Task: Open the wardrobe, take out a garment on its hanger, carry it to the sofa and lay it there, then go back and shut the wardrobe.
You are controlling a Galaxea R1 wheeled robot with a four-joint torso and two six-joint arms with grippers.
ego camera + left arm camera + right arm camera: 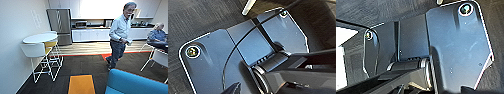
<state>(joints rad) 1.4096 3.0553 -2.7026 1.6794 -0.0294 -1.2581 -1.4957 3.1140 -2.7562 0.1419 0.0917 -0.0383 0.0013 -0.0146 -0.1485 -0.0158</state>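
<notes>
From the head view, the sofa (pixel 136 83) shows as a bright blue rounded back at about 5 o'clock, at the near edge of a dark carpet (pixel 82 65). An orange carpet panel (pixel 81 84) lies at 6 o'clock, just beside the sofa. A person (pixel 119 35) in a pale shirt and jeans walks across the carpet at about 2 o'clock, beyond the sofa. At 9 o'clock a round white high bench (pixel 40 38) stands against the wall, with white wire-legged stools (pixel 33 50) tucked at it. A steel refrigerator (pixel 60 25) stands at 11 o'clock, and a white kitchen counter (pixel 91 33) runs along the far wall at 12 o'clock. A second person (pixel 157 33) sits at 3 o'clock by a white chair (pixel 158 58).

In the left wrist view, the robot's dark plate lies over grey carpet (pixel 195 20); I cannot tell whether the left gripper is released or clenched.

In the right wrist view, the dark plate again lies over grey carpet (pixel 386 10); the right gripper's state cannot be told either.
</notes>
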